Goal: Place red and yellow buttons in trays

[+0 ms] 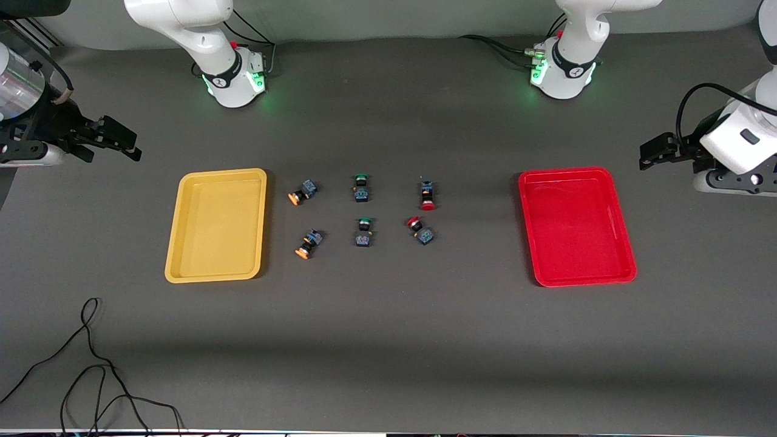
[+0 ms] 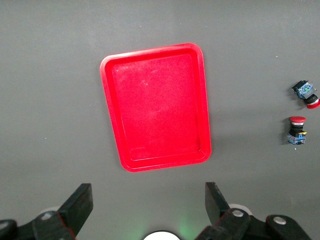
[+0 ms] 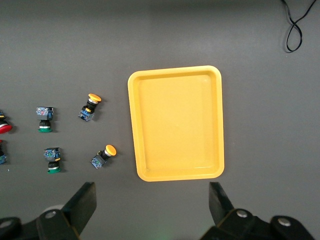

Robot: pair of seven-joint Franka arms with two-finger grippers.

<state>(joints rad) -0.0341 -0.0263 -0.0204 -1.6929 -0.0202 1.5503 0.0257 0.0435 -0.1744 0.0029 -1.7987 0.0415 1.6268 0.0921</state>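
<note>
Two yellow-capped buttons (image 1: 301, 192) (image 1: 308, 243) lie beside the empty yellow tray (image 1: 215, 226). Two red-capped buttons (image 1: 427, 195) (image 1: 420, 230) lie toward the empty red tray (image 1: 575, 226). My right gripper (image 1: 124, 142) is open and empty over the table at the right arm's end; its wrist view shows its fingers (image 3: 152, 200), the yellow tray (image 3: 177, 130) and the yellow buttons (image 3: 90, 107) (image 3: 103, 155). My left gripper (image 1: 652, 152) is open and empty over the left arm's end; its wrist view shows its fingers (image 2: 148, 200), the red tray (image 2: 157, 107) and the red buttons (image 2: 297, 130) (image 2: 306, 93).
Two green-capped switches (image 1: 362, 187) (image 1: 363, 232) lie between the yellow and red buttons. A black cable (image 1: 91, 364) loops on the table near the front camera at the right arm's end. The arm bases (image 1: 234, 79) (image 1: 561, 76) stand along the table's edge farthest from the front camera.
</note>
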